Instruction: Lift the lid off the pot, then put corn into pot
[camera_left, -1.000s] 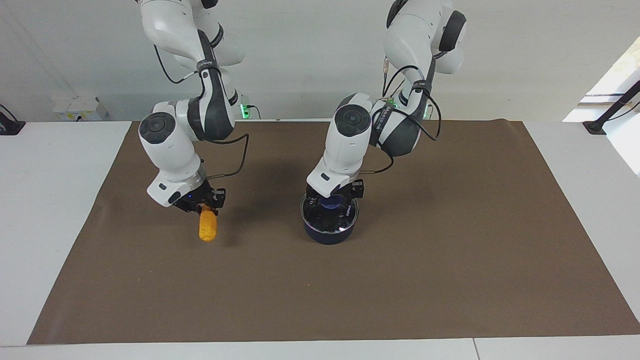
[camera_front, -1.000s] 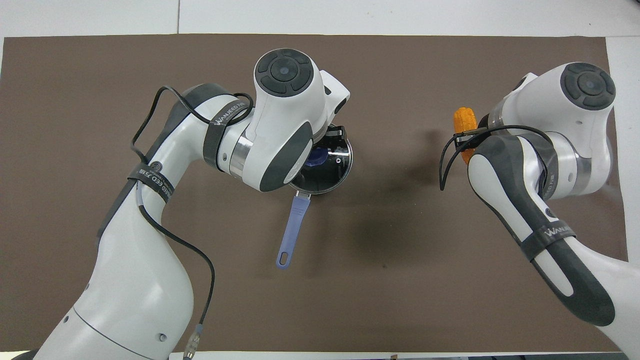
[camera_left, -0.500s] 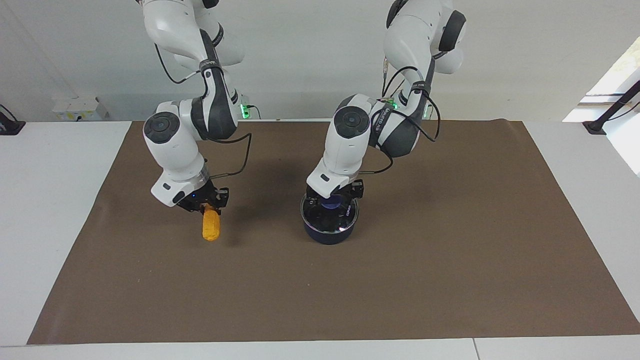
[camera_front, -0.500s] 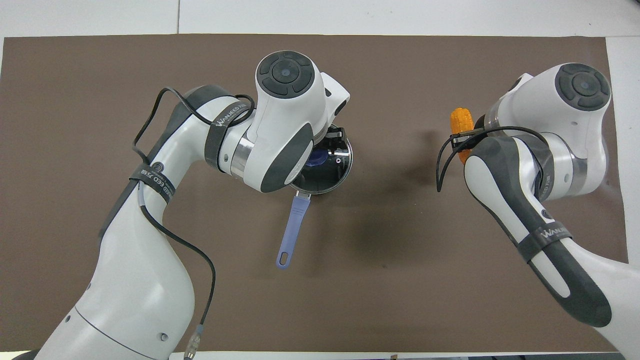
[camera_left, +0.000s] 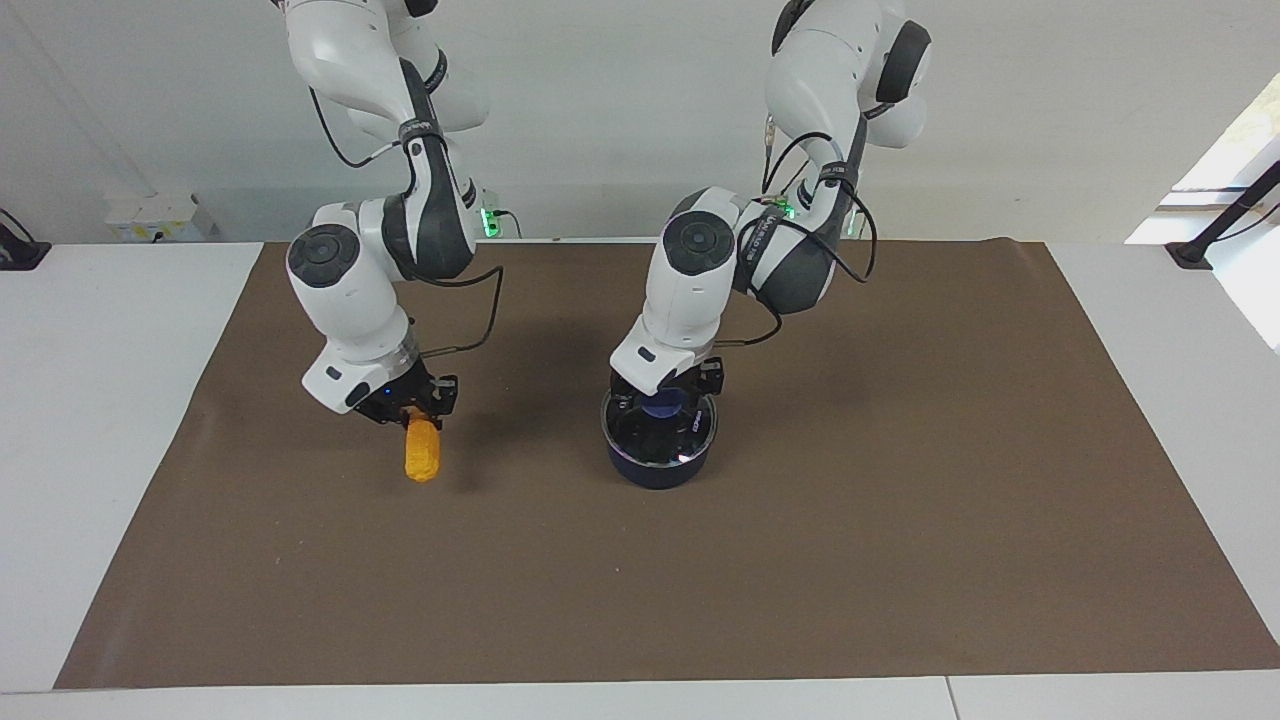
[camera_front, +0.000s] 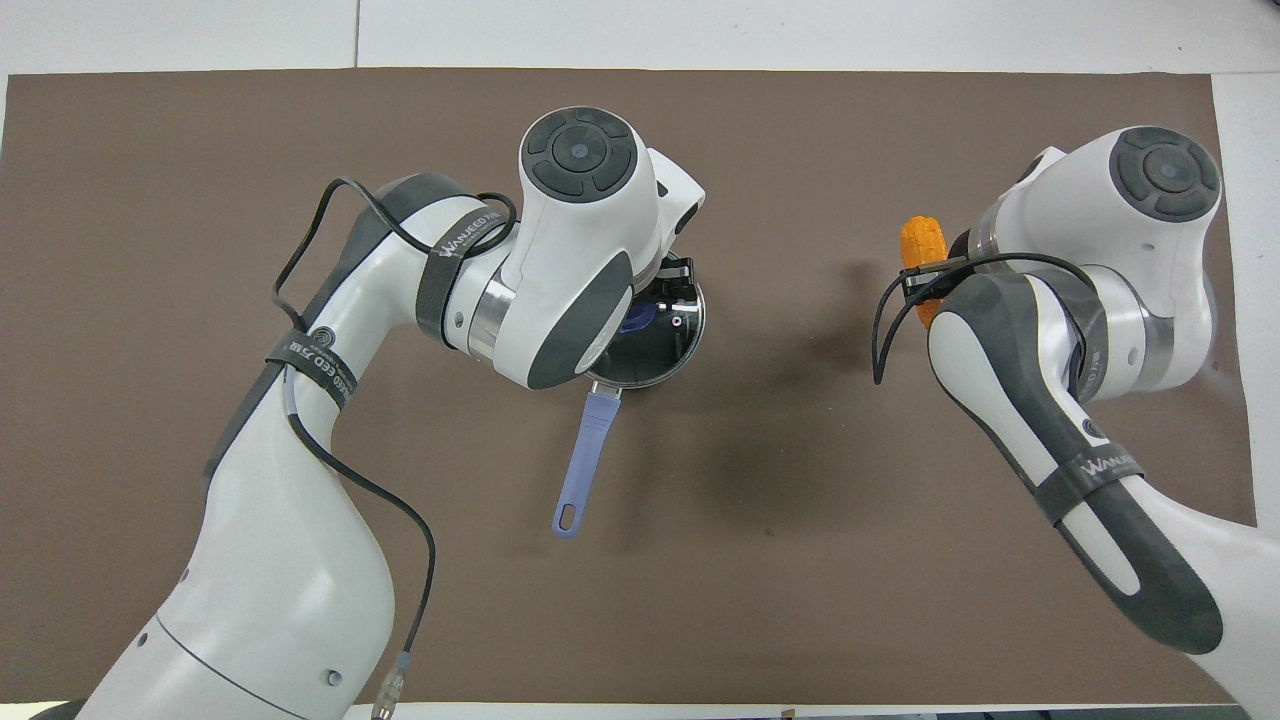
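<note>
The dark navy pot stands mid-mat with the glass lid on it. In the overhead view the lid shows beside my left arm, and the pot's long blue handle points toward the robots. My left gripper is down on the lid at its blue knob; in the overhead view the left gripper is mostly hidden under its own wrist. My right gripper is shut on the middle of the orange-yellow corn, which hangs just above the mat toward the right arm's end. The corn's tip shows in the overhead view.
A brown mat covers the table. White table surface lies around the mat.
My right gripper has kept the corn in almost the same place. My left arm's elbow has shifted slightly; the lid is still on the pot.
</note>
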